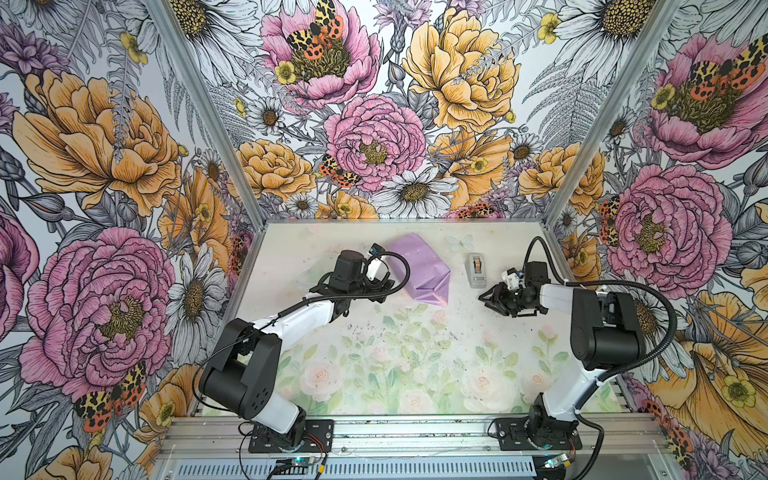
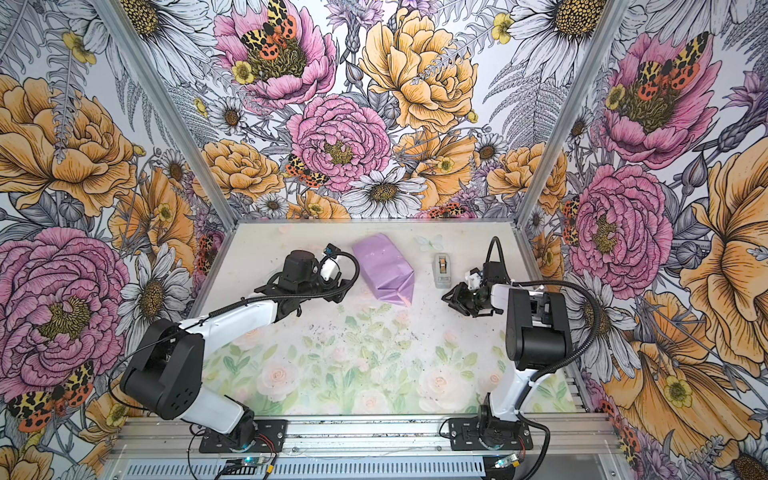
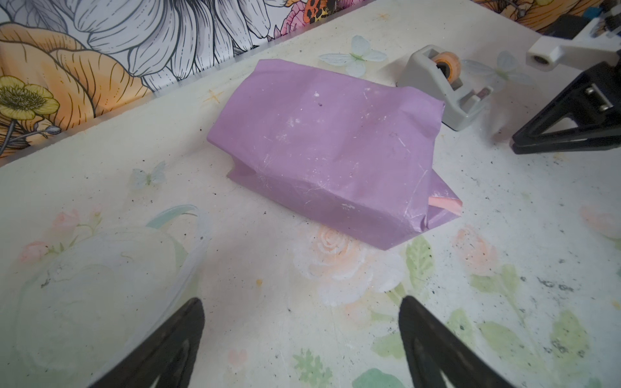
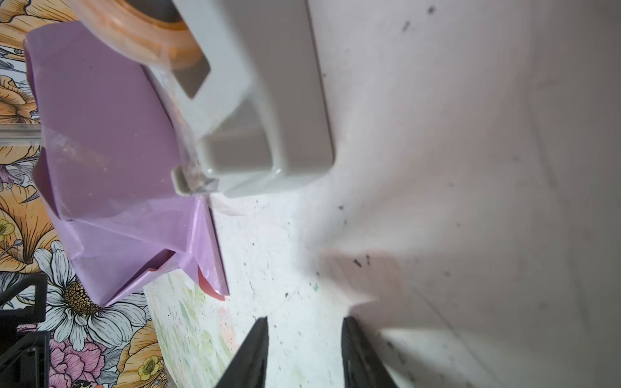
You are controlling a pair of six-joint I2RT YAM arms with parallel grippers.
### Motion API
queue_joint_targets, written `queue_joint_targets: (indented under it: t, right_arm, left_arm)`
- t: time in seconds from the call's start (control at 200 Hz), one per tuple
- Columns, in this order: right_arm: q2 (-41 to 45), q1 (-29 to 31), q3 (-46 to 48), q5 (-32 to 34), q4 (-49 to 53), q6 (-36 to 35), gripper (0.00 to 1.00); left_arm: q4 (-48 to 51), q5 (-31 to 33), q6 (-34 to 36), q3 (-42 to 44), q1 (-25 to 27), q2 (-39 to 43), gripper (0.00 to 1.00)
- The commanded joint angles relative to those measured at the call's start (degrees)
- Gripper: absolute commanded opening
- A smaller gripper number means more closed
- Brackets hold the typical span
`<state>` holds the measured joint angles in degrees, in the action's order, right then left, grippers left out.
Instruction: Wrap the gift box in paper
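Both arm bases sit on the rail at the near edge. Worktop between them is bare floral print with dark specks.

Left gripper: jaws spread wide, nothing between them, over bare worktop just near-left of the parcel, not touching it.

Right gripper: jaws parted with a clear gap, nothing in them, low over the worktop. In both top views it points toward the parcel, with its tips just in front of the near end of the tape dispenser and apart from it.

Paper is folded round the gift box. The box is fully covered and shows only as a lilac block. The parcel lies diagonally on the far half of the worktop, about centre, between the 2 grippers. Its near-right end is folded to a point, with 1 pink corner sticking out; the surface is creased.

The dispenser is grey with an orange-tinted roll, right of the parcel, close but apart.

Floral back wall behind.
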<state>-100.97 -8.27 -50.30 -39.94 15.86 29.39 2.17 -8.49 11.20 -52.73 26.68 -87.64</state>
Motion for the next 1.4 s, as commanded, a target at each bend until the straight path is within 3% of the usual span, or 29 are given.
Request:
queue_joint_targets:
  t: [0.0,0.105,0.215,0.51,0.776,1.056,1.251,1.396]
  right_arm:
    - [4.70,-0.60,1.76,2.57,0.05,1.17,0.39]
    - [9.91,-0.56,3.04,3.06,0.01,1.45,0.38]
    - [14.18,-0.62,4.17,3.58,0.08,2.27,0.38]
    - [21.38,-2.02,6.96,6.37,-0.03,4.98,0.36]
    - [23.34,-1.66,8.37,4.80,-0.49,5.33,0.36]
    - [23.45,-0.52,8.76,3.22,-1.05,5.01,0.36]
    - [24.07,-0.56,8.88,2.57,-1.25,5.29,0.36]
    - [25.35,-0.45,9.77,1.92,-1.48,5.57,0.36]
  left_arm:
    - [4.04,-2.18,8.18,-2.94,2.17,0.26,0.89]
    - [11.94,-2.10,20.02,-6.67,6.77,-2.37,0.87]
    - [16.83,2.24,30.74,-10.51,12.63,-6.99,0.88]
    - [19.21,5.52,40.41,-21.70,17.33,-21.11,0.79]
    - [19.16,7.94,42.65,-28.22,18.72,-29.21,0.65]
    - [18.97,9.39,40.49,-27.19,21.01,-24.75,0.70]
    - [18.57,7.78,45.02,-25.18,22.54,-23.90,0.70]
    - [18.30,7.93,46.00,-27.50,22.46,-26.85,0.61]
